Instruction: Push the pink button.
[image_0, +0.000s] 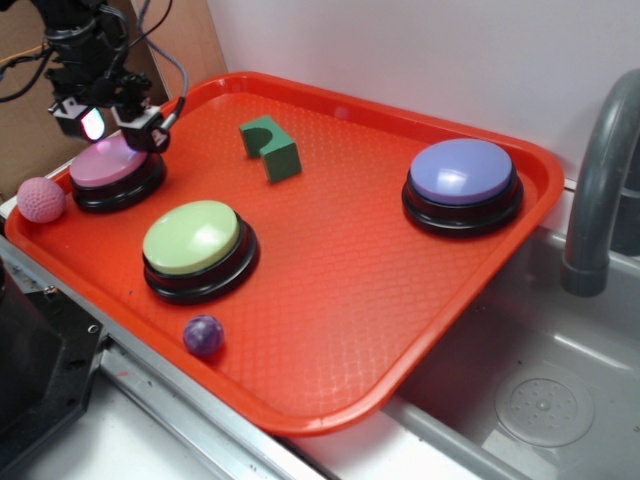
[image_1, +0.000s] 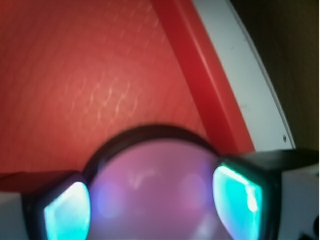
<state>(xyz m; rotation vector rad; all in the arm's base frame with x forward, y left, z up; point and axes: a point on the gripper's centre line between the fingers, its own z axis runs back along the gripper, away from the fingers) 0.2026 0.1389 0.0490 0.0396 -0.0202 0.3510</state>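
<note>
— So, where's the hand (image_0: 110, 122) right now?

— Upper left of the exterior frame, directly over the pink button (image_0: 112, 165). Its two fingers hang just above the dome, with glowing pads; one pad shows bright at the left finger.

— Touching it?

— Hard to say from out here. The fingertips look to be at the dome's far edge, very close, but I can't tell if they press on it.

— And the wrist view?

— That pink dome (image_1: 155, 195) fills the lower middle of the frame, black base rim curving over the top of it. One finger pad (image_1: 67, 212) sits low left, the other low right, both lit teal, with the dome showing in the wide gap between them. So the hand is spread apart, holding nothing.

— Where does the button sit on the tray?

— Near the left corner of the red tray (image_0: 400, 290), close to the rim. A textured pink ball (image_0: 41, 199) rests just beside it, further left, at the tray's edge.

— What else is on there?

— A green button (image_0: 195, 245) below and right of the pink one, larger. A small purple ball (image_0: 203, 334) near the tray's lower edge. A green block (image_0: 271, 148) with an arch cut in it, upper middle. A purple button (image_0: 462, 182) well apart at the right.

— Beyond the tray?

— A grey faucet (image_0: 600, 170) at the right edge, and a sink (image_0: 545, 400) with its drain lower right.
</note>
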